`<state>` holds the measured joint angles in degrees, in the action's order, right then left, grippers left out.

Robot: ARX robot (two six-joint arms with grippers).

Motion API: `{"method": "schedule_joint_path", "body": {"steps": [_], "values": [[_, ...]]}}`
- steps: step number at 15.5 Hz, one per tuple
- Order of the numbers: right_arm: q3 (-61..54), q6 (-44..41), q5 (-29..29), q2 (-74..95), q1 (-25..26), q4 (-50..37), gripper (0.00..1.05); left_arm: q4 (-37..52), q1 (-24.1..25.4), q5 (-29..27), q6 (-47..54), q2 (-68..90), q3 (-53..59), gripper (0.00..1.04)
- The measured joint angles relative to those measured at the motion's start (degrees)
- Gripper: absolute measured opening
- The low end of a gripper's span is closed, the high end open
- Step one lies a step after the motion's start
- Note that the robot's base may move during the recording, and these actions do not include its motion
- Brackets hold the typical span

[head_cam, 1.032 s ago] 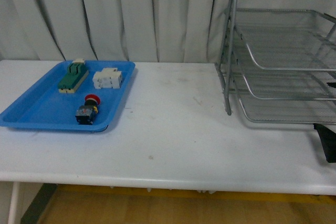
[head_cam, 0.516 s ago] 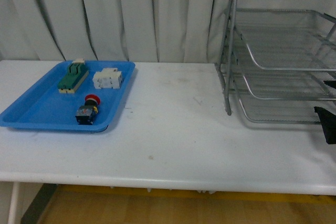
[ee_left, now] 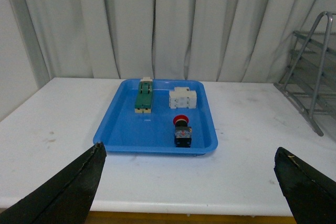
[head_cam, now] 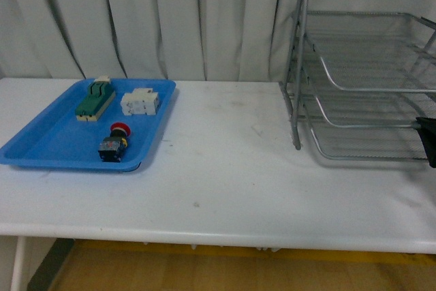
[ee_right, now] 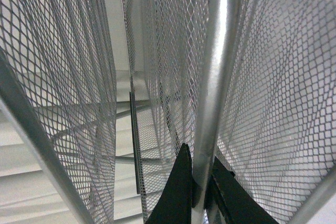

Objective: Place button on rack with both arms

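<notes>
Left wrist view: we see the left gripper [ee_left: 189,151] with its fingers spread wide apart, holding nothing. The button [ee_left: 182,129] lies ahead of this gripper, centred between its fingertips. It rests red cap away from the tool in the blue tray [ee_left: 121,135], close to the tray's nearest rim. In the right wrist view, the right gripper [ee_right: 202,192] has its fingers closed against both sides of a tube of the rack [ee_right: 215,77]. The button is well apart from this gripper.
</notes>
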<state>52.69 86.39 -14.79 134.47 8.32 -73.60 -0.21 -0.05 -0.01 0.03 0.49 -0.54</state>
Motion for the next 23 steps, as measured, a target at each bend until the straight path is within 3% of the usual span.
{"method": "schedule_joint_path", "body": {"steps": [11,15,23], "values": [[-27.2,-3.4,-3.5,-13.1,4.6,-1.5,0.04,0.0,0.0,0.0,0.0,0.0,0.0,0.98],[-30.8,-4.2,-5.4,-16.1,6.1,-1.0,0.06,0.0,0.0,0.0,0.0,0.0,0.0,0.98],[-33.1,-4.9,-5.2,-19.3,7.3,-0.1,1.00,0.0,0.0,0.0,0.0,0.0,0.0,0.98]]}}
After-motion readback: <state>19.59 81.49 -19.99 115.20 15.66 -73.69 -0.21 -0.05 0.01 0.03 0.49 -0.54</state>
